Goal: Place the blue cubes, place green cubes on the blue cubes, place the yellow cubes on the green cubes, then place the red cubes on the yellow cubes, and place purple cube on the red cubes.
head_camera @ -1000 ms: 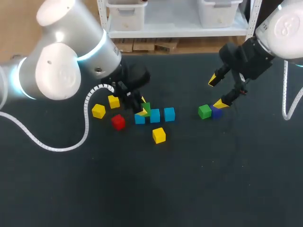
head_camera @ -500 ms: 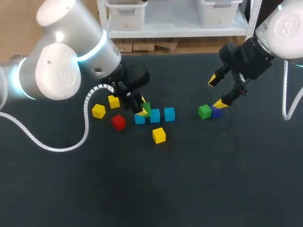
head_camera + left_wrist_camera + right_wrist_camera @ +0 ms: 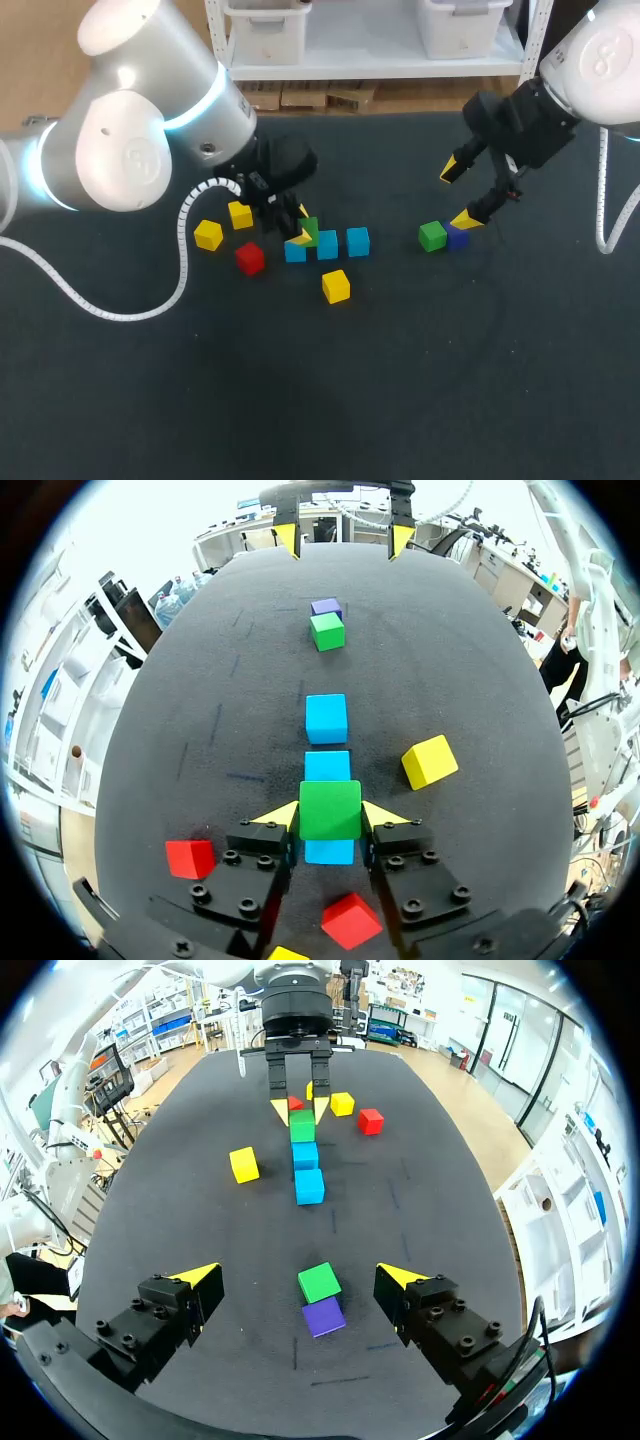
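Note:
Three blue cubes (image 3: 327, 245) lie in a row at the table's middle. My left gripper (image 3: 300, 228) is shut on a green cube (image 3: 330, 809) over the gap between the row's left end and middle cubes; whether it touches them I cannot tell. A second green cube (image 3: 432, 236) and the purple cube (image 3: 457, 237) sit side by side to the right. Above them hangs my right gripper (image 3: 459, 194), open wide; its wrist view shows that green cube (image 3: 319, 1282) and the purple cube (image 3: 323, 1316) below and between its fingers, untouched.
Yellow cubes lie at the left (image 3: 208, 235), by the left arm (image 3: 240, 215) and in front of the blue row (image 3: 336, 286). A red cube (image 3: 250, 258) is left of the row; another red cube (image 3: 351, 920) lies under my left gripper.

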### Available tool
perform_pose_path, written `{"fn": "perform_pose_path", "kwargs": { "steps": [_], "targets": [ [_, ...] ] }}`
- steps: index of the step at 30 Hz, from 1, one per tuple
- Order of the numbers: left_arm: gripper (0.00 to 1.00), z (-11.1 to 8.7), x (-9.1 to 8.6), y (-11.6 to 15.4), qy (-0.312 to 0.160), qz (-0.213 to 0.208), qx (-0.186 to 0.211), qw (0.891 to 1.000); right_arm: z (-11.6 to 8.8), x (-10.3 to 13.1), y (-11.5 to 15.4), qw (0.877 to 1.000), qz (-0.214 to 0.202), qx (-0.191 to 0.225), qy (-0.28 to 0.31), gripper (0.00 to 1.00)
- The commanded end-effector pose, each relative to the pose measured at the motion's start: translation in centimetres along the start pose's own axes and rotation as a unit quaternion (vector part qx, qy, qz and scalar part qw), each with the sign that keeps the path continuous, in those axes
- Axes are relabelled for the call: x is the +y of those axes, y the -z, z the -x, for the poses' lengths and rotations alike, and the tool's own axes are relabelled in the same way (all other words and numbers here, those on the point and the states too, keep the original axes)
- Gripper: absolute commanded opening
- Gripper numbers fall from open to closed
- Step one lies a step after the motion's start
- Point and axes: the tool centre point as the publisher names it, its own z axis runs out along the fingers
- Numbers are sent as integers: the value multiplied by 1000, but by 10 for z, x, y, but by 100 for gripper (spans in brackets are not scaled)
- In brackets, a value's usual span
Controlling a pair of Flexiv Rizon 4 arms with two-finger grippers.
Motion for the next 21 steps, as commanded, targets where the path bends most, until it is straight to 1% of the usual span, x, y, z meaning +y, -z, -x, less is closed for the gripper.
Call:
{"fn": "perform_pose_path", "kwargs": {
  "steps": [1, 8, 12, 13, 15, 17, 18, 20, 21],
  "targets": [
    [0, 0, 2, -1, -2, -2, -2, 1000, 0, 0, 0, 1000, 0, -1, 0, 100],
    [0, 0, 2, -1, -3, -3, -2, 1000, 0, 0, 0, 1000, 0, -1, 0, 100],
    [5, -1, 2, -1, -2, -3, -1, 1000, 0, 0, 0, 1000, 0, -1, 0, 100],
    [9, -1, 2, -1, -3, -3, -1, 1000, 0, 0, 0, 1000, 0, -1, 0, 100],
    [15, -1, 2, -1, -3, -3, -1, 1000, 0, 0, 0, 1000, 0, -1, 0, 100],
    [14, -1, 2, -1, -3, -3, -1, 1000, 0, 0, 0, 1000, 0, -1, 0, 100],
    [15, -1, 3, -1, -2, -3, -1, 1000, 0, 0, 0, 1000, 0, -1, 0, 100],
    [22, -1, 3, -1, -2, -3, -1, 1000, 0, 0, 0, 1000, 0, -1, 0, 100],
    [24, -1, 3, -1, -2, -3, -1, 1000, 0, 0, 0, 1000, 0, -1, 0, 100]
  ]
}}
